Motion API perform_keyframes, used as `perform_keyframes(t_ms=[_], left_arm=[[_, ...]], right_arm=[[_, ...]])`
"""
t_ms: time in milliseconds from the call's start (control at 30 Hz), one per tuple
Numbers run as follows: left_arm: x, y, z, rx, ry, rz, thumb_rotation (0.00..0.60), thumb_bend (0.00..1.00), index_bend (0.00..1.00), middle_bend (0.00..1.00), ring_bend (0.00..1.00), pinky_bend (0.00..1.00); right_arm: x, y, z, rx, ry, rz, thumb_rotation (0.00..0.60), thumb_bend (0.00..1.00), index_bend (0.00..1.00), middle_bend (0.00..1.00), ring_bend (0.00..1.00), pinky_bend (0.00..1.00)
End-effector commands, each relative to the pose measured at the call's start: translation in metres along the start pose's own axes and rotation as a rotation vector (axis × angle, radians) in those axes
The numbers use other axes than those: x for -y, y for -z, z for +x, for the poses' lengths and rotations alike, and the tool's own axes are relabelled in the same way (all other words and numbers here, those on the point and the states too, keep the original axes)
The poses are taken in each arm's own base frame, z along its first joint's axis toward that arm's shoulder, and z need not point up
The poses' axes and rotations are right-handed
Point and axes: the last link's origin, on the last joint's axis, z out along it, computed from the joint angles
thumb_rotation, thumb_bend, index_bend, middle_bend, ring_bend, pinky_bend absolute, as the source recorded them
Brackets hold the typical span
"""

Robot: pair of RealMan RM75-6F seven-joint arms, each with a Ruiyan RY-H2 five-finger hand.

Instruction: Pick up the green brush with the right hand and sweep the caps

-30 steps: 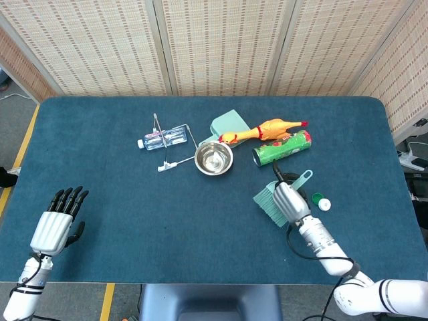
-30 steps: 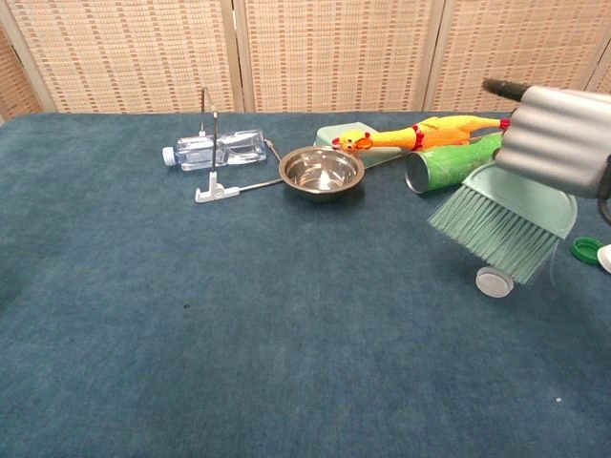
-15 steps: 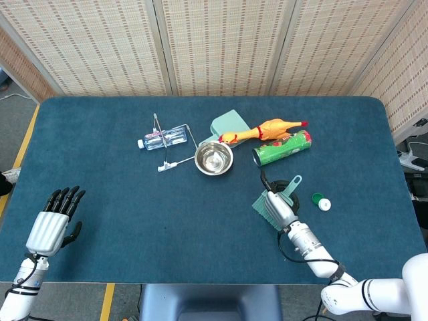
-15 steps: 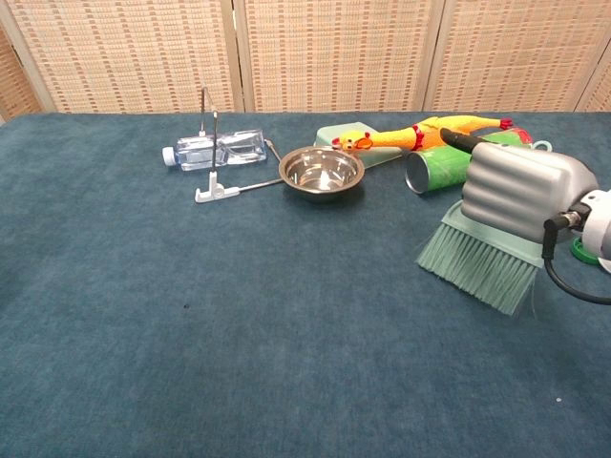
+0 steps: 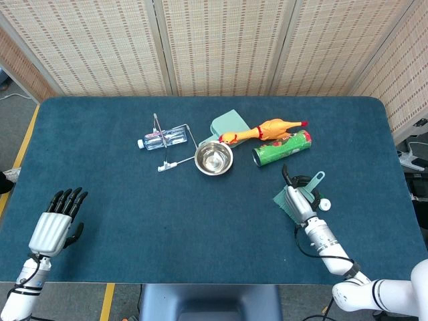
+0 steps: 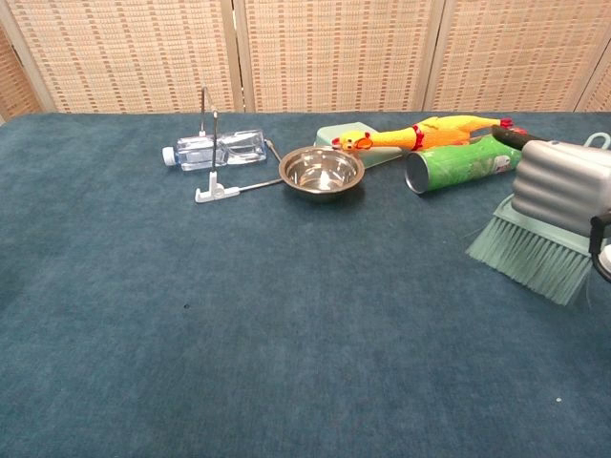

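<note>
My right hand (image 5: 296, 202) grips the green brush (image 5: 286, 204) by its back, with the looped handle (image 5: 314, 178) pointing away to the upper right. In the chest view the right hand (image 6: 565, 187) covers the brush top and the pale green bristles (image 6: 528, 252) rest on the blue cloth. A white cap (image 5: 325, 204) peeks out just right of the hand. The green cap is hidden behind the hand and brush. My left hand (image 5: 55, 225) lies open, fingers spread, at the near left edge of the table (image 5: 134, 221).
Along the far middle lie a clear bottle (image 5: 162, 137), a white tool (image 5: 168, 165), a steel bowl (image 5: 214, 158), a pale green dustpan (image 5: 226, 123), a rubber chicken (image 5: 264, 130) and a green can (image 5: 282, 148). The can lies close behind the brush.
The right hand lowered the brush to the cloth, then dragged it rightward, closing on the caps. The green cap is now covered. The left hand barely shifted.
</note>
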Motion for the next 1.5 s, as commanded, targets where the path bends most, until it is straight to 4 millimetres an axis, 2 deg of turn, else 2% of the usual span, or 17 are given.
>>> perform_keyframes(t_ms=[33,233,300,467,600,700,833,933,1067,1133,1200,1400,1467,1500], left_arm=[[-0.001,-0.002,-0.002,0.004,-0.005,-0.002,0.600,0.46,0.00,0.00,0.00,0.08],[-0.004,-0.004,-0.006,0.019,-0.015,-0.006,0.600,0.46,0.00,0.00,0.00,0.08],[-0.003,-0.003,-0.008,0.023,-0.020,-0.003,0.600,0.46,0.00,0.00,0.00,0.08],[-0.003,-0.002,-0.007,0.019,-0.021,-0.004,0.600,0.46,0.00,0.00,0.00,0.08],[-0.002,-0.001,-0.006,0.014,-0.019,-0.001,0.600,0.46,0.00,0.00,0.00,0.09],[-0.003,-0.001,-0.005,0.014,-0.017,-0.006,0.600,0.46,0.00,0.00,0.00,0.08],[-0.005,0.000,-0.004,0.012,-0.013,-0.014,0.600,0.46,0.00,0.00,0.00,0.09],[-0.003,0.002,-0.002,0.009,-0.009,-0.011,0.600,0.46,0.00,0.00,0.00,0.08],[-0.001,0.003,-0.002,0.003,-0.001,-0.011,0.600,0.46,0.00,0.00,0.00,0.09],[0.001,0.004,-0.001,0.002,0.002,-0.010,0.600,0.46,0.00,0.00,0.00,0.08],[0.003,0.006,0.000,0.000,0.008,-0.009,0.600,0.46,0.00,0.00,0.00,0.08],[0.004,0.006,0.001,-0.004,0.011,-0.007,0.600,0.46,0.00,0.00,0.00,0.08],[0.004,0.006,0.001,-0.001,0.011,-0.007,0.600,0.46,0.00,0.00,0.00,0.09],[0.004,0.007,0.002,0.000,0.011,-0.006,0.600,0.46,0.00,0.00,0.00,0.09]], right_arm=[[0.001,0.004,-0.019,0.055,0.010,0.004,0.600,0.38,0.89,0.78,0.49,0.05],[0.011,0.011,-0.059,0.162,-0.003,0.021,0.600,0.38,0.89,0.78,0.49,0.05],[0.010,0.012,-0.067,0.179,-0.026,0.011,0.600,0.38,0.89,0.78,0.49,0.05],[-0.013,0.014,-0.072,0.162,-0.238,-0.106,0.600,0.38,0.89,0.78,0.49,0.05],[-0.030,0.027,-0.063,0.120,-0.498,-0.187,0.600,0.38,0.90,0.78,0.49,0.05],[-0.033,0.041,-0.046,0.061,-0.671,-0.201,0.600,0.38,0.90,0.78,0.49,0.06],[-0.013,0.062,-0.015,0.007,-0.937,-0.146,0.600,0.38,0.90,0.78,0.49,0.07],[0.009,0.071,0.000,-0.012,-0.992,-0.127,0.600,0.38,0.90,0.78,0.49,0.07],[0.041,0.071,0.010,-0.018,-1.040,-0.098,0.600,0.39,0.89,0.78,0.49,0.08],[0.052,0.069,0.008,-0.007,-1.041,-0.098,0.600,0.39,0.82,0.78,0.48,0.08],[0.061,0.067,0.005,0.019,-1.056,-0.116,0.600,0.38,0.68,0.72,0.44,0.08],[0.072,0.071,0.000,0.097,-1.087,-0.084,0.600,0.29,0.12,0.30,0.22,0.03],[0.076,0.075,-0.002,0.123,-1.097,-0.048,0.600,0.24,0.01,0.18,0.14,0.00],[0.076,0.077,-0.002,0.137,-1.107,-0.032,0.600,0.21,0.00,0.12,0.11,0.00]])
